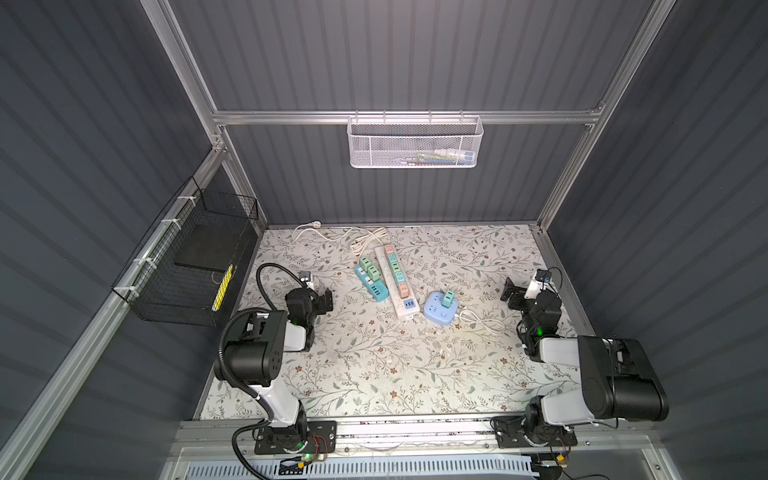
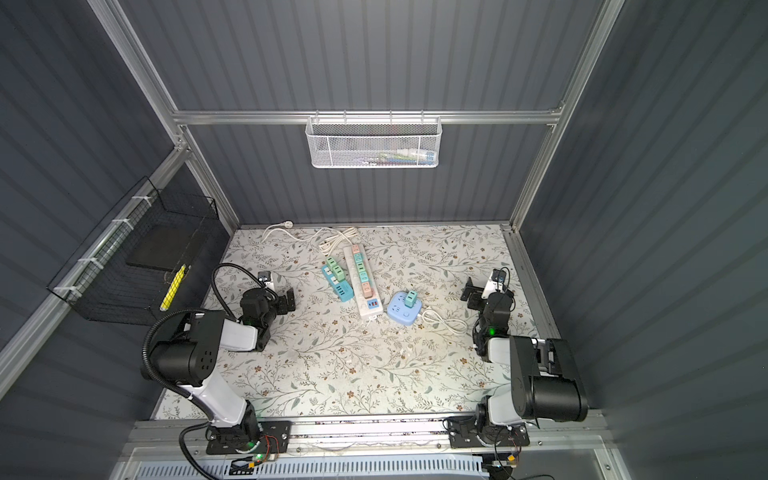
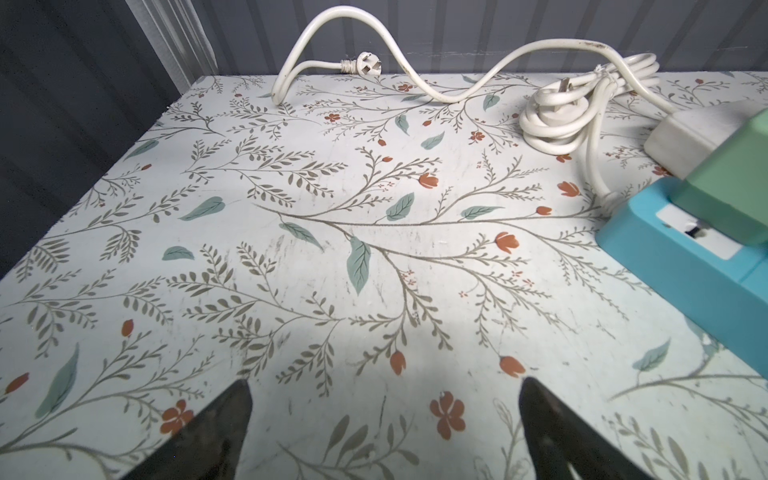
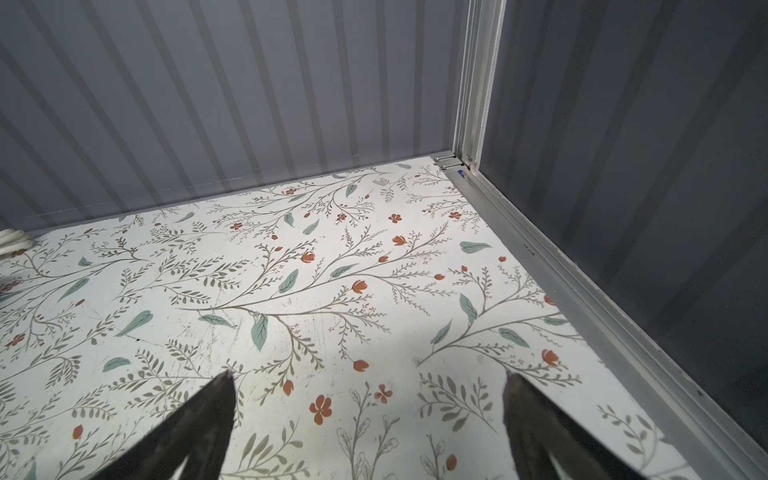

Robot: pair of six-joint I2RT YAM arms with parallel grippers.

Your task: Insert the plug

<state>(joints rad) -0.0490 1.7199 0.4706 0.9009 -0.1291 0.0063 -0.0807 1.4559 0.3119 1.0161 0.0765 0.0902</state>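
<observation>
Nearest you, the left fingers (image 3: 216, 436) and the right fingers (image 4: 203, 424) stand spread wide, nothing between them, low over the worktop (image 1: 374, 365). You'll find the loose white plug (image 1: 316, 224) at the far edge, close by the back wall, well apart from both and almost straight beyond the left fingers, so that arm is nearer (the right would have to reach over the white power strip (image 1: 395, 282)). Its long axis runs roughly along the wall, prongs toward the right of a top view, cord trailing the other way.
</observation>
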